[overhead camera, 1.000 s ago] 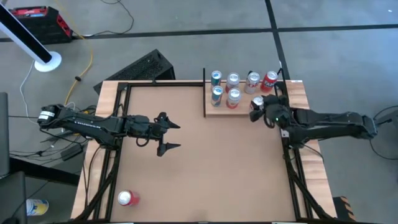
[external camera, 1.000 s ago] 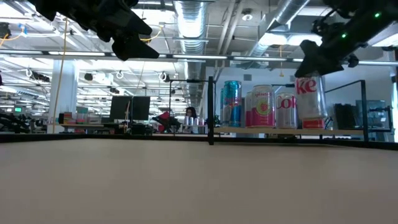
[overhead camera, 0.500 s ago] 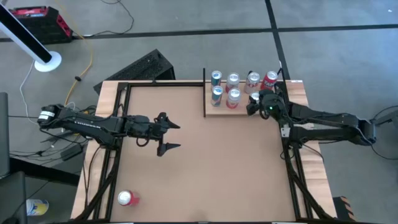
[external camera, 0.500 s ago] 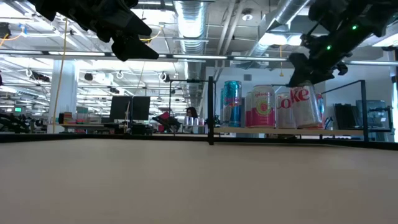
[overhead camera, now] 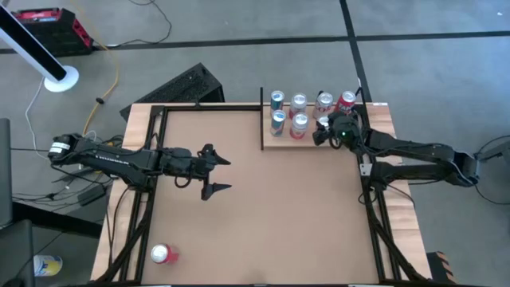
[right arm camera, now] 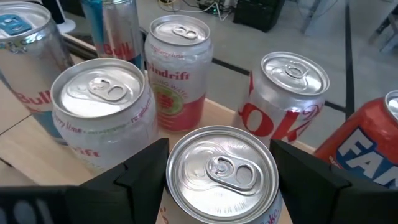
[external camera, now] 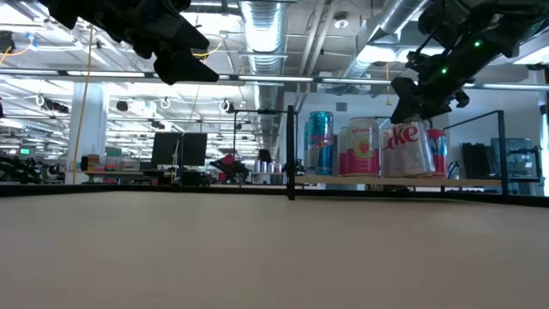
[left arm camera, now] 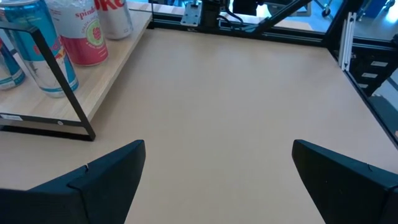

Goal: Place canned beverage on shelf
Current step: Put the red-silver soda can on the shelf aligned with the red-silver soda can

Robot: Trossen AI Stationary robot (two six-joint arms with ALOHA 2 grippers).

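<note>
Six cans: grouped upright on the pale wood-plank shelf (overhead camera: pixel 275 143).
Right gripper (right arm camera: pixel 217 163): jaws clamped around a silver Coke can (right arm camera: pixel 222 171), positioning it on the shelf.
Left gripper (overhead camera: pixel 221 174): jaws apart, waiting mid-counter.

We see glossy metal cans (right arm camera: pixel 222 171), a pale wood shelf (left arm camera: pixel 109 78) with visible grain and thin black metal posts, and a smooth matt brown table (overhead camera: pixel 263 207).

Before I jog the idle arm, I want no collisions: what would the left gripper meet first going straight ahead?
Nothing close: the open left gripper points across bare brown tabletop. Farther on, probably the black frame rail at the far edge; depth is unclear.
</note>
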